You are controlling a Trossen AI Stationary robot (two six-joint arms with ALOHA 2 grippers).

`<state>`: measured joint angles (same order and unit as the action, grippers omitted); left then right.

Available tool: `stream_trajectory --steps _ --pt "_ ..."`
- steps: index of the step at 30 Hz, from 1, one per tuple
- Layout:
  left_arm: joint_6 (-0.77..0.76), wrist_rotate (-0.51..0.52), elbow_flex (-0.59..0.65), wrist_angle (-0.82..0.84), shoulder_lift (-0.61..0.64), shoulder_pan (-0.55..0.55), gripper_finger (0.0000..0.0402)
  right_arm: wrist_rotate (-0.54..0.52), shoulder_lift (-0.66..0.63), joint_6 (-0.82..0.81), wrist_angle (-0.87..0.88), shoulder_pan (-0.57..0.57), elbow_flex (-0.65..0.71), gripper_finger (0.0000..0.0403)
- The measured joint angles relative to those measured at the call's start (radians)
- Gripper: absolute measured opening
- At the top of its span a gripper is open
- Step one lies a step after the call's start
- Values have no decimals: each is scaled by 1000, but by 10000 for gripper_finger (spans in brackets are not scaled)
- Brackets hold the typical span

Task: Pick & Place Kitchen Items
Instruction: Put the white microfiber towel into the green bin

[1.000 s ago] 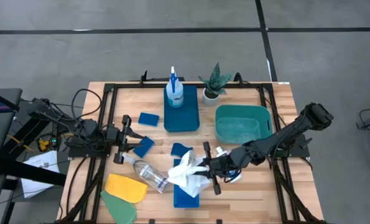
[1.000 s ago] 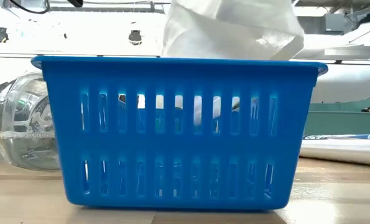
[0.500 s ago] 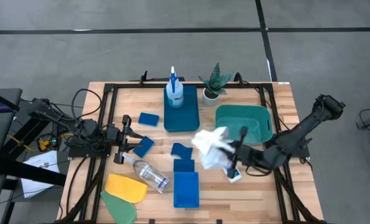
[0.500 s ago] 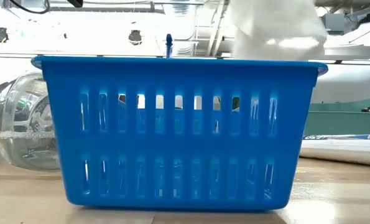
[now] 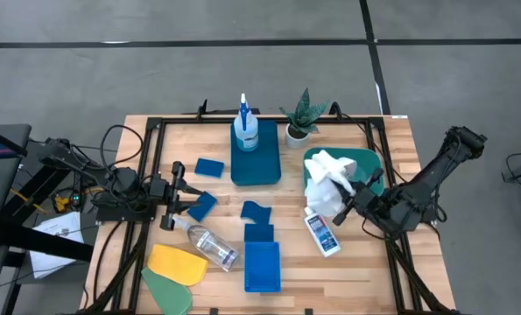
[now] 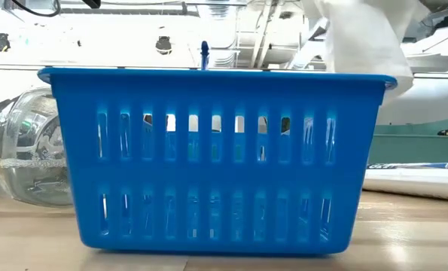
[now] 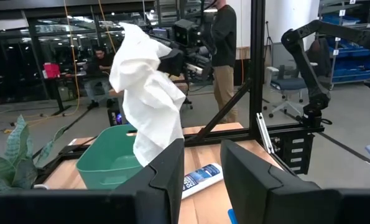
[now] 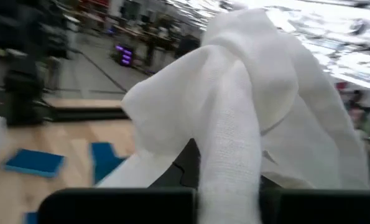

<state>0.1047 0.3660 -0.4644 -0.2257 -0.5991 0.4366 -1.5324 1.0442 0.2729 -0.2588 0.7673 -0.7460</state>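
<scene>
The right hand (image 5: 352, 198) is pinched tight on the white cloth (image 5: 328, 182), and the cloth hangs bunched from it right of centre in the high view, over the near-left corner of the teal tub (image 5: 365, 168). From the left wrist view the cloth (image 7: 146, 93) dangles clear above the tub's rim, touching nothing below. So the step in hand looks like the carry: the cloth is lifted and on its way to a drop spot, most likely the tub, though I can't be sure that's the target.

Just below the cloth in the high view the white blue-labelled bottle (image 5: 320, 234) lies flat on the bench (image 5: 391, 276). The next move, as I read it, calls for bringing the cloth fully over the tub's opening, lowering it, then parting the fingers so the folds fall inside and don't drape over the rim.

The left hand (image 5: 178, 198) waits at mid-left of the high view, its fingers a little apart with nothing between them, near a blue sponge (image 5: 201, 206) and the clear plastic bottle (image 5: 207, 242). Lower left lie the yellow cloth (image 5: 176, 263) and green cloth (image 5: 168, 293); the spray bottle (image 5: 245, 129) stands in a blue tray at upper centre.
</scene>
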Motion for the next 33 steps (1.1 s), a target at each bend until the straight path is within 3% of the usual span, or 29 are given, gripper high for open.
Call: stream_trajectory --steps 4,18,25,33 --pt "0 0 0 0 0 0 102 -38 2 -13 77 -5 0 0" --pt "2 0 0 1 0 0 102 -39 0 49 69 -6 0 0" --pt "1 0 0 2 0 0 102 -39 -40 106 -76 138 -1 1" --pt "-5 0 0 8 0 0 102 -38 -78 118 -33 267 -1 1"
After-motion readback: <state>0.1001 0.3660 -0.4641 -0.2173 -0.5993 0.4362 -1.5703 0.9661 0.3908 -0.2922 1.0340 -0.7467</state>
